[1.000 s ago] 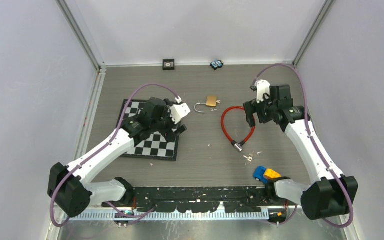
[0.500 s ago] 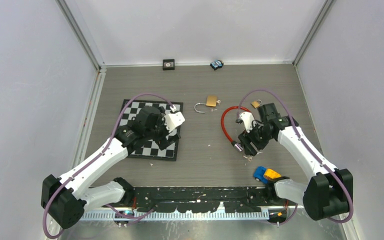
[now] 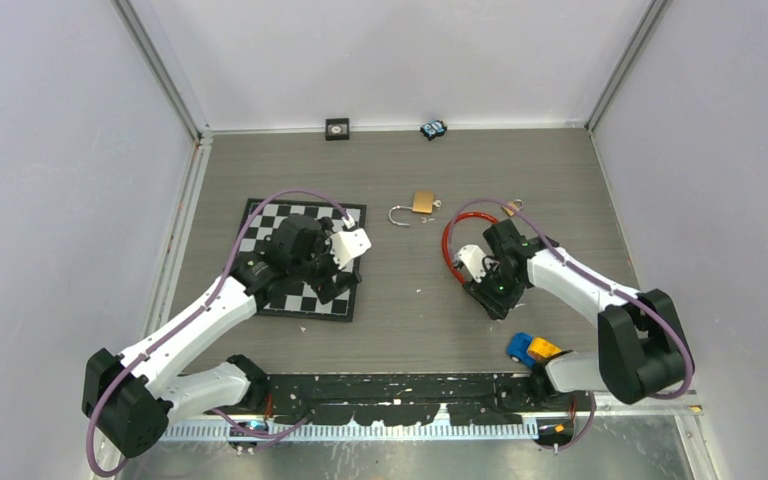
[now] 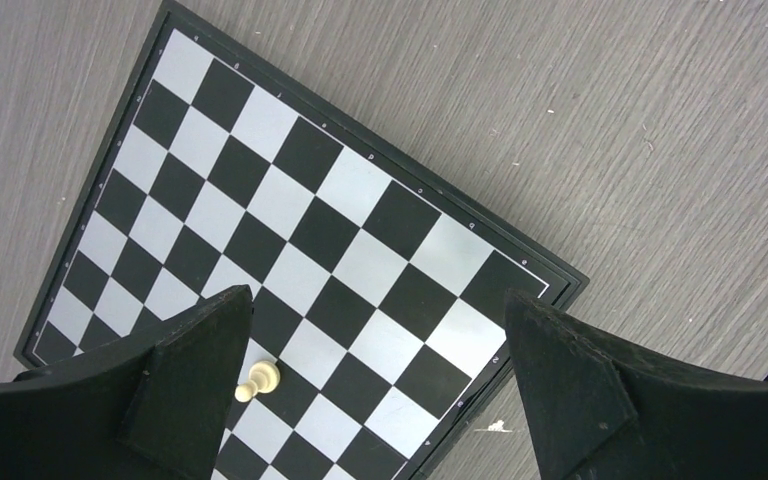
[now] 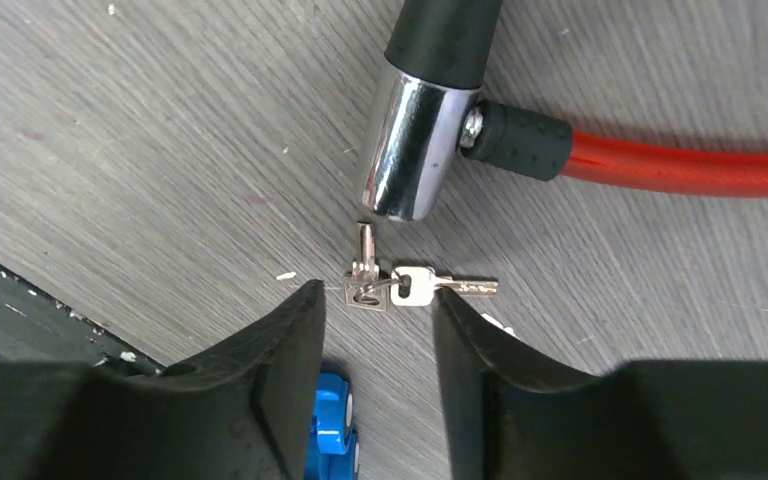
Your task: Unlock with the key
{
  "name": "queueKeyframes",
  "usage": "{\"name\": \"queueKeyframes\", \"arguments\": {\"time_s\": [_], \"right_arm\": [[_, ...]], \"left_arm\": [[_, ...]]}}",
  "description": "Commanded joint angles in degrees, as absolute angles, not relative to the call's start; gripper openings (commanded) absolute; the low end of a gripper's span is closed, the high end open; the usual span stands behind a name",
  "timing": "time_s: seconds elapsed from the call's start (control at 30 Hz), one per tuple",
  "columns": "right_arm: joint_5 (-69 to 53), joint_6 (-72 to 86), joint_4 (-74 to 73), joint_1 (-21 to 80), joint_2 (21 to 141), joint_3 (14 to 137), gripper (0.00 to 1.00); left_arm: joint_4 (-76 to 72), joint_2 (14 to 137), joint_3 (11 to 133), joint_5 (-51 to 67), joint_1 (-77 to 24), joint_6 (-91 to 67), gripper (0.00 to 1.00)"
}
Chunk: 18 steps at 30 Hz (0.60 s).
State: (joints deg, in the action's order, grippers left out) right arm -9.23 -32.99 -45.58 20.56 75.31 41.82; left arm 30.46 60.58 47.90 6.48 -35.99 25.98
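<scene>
fwiw the right gripper (image 5: 375, 305) straddles the flat keys (image 5: 400, 287) with jaws half-open, nothing held, so pinching could skid them off or grab the wrong one; left gripper (image 4: 375, 345) is wide open.

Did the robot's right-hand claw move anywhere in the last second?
Yes. The right gripper came from beside the red cable lock toward the table's near edge, now over the keys.
</scene>
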Motion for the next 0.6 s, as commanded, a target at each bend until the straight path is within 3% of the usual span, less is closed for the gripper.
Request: {"name": "queueKeyframes", "arguments": {"time_s": [0.0, 0.07, 0.37, 0.57], "right_arm": [[-6.5, -34.5, -43.6, 21.4, 79.2, 43.6, 0.43], [-6.2, -34.8, -44.0, 21.4, 80.9, 44.3, 0.38], [-5.1, -35.2, -44.7, 21.6, 81.4, 43.9, 0.37], [-5.0, -34.8, -46.8, 21.5, 79.2, 45.9, 0.17]], "left_arm": [[28.7, 60.4, 47.7, 8.0, -35.7, 26.6, 0.98], [28.7, 60.3, 47.7, 8.0, -35.7, 26.6, 0.98], [28.2, 59.9, 47.4, 8.4, -35.7, 26.9, 0.98], [28.1, 60.0, 47.5, 8.7, -35.8, 27.0, 0.98]]}}
